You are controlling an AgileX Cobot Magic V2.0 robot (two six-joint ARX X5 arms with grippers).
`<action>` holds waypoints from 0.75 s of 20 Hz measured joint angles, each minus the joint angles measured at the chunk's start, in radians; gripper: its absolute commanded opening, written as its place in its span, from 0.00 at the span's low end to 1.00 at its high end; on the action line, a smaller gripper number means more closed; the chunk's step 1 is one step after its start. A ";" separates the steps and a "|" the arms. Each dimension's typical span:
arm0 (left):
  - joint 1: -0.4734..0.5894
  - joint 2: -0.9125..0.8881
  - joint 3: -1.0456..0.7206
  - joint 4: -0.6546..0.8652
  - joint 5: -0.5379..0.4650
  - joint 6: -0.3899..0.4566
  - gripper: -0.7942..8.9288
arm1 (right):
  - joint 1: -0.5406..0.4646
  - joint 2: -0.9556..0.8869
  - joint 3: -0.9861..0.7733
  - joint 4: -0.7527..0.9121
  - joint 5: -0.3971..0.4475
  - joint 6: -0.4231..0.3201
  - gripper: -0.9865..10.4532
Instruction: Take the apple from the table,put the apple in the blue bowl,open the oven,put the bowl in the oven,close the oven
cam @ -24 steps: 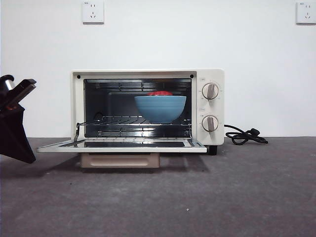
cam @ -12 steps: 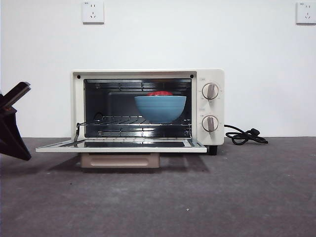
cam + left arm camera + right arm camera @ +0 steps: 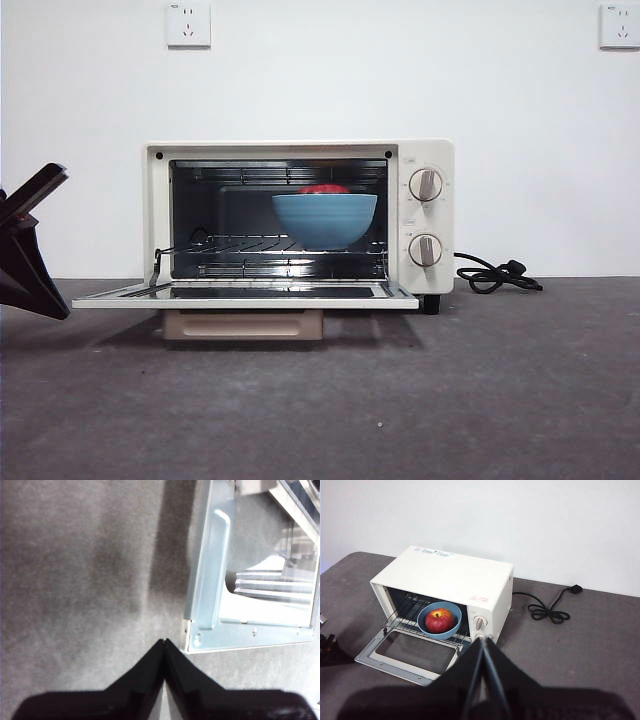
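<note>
Since a moment ago our left gripper (image 3: 164,641) has shifted slightly beside the open door's left corner, jaws together. The apple (image 3: 439,620) sits in the blue bowl (image 3: 325,220) on the oven (image 3: 298,215) rack. Our right gripper (image 3: 483,641) waits, jaws together.

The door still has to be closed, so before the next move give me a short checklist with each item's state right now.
1. Red glossy apple sits in the light-blue round bowl: ok.
2. Bowl rests on the wire rack inside the cream-white boxy toaster oven, behind the door opening: ok.
3. Glass-paned metal door is folded down flat, nothing lying on it: ok.
4. Left claw is shut, off the door's corner and not touching it: ok.
5. Right claw is shut and held high above the dark grey matte table, holding nothing: ok.
6. Black power cord lies beside the oven, away from the door: ok.
</note>
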State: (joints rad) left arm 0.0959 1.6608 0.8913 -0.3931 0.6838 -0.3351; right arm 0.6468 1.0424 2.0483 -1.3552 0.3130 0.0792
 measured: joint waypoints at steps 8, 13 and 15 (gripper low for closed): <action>-0.014 0.000 0.000 0.018 -0.029 -0.020 0.08 | 0.000 -0.011 0.000 0.000 -0.001 0.011 0.08; -0.034 0.021 0.000 0.023 -0.021 -0.033 0.08 | 0.000 -0.022 0.000 0.000 -0.014 0.015 0.08; -0.041 0.037 0.000 0.028 -0.020 -0.039 0.08 | 0.000 -0.029 0.000 0.000 -0.021 0.015 0.08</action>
State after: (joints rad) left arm 0.0551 1.6981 0.8913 -0.3649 0.6640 -0.3737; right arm 0.6468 1.0134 2.0483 -1.3556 0.2916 0.0944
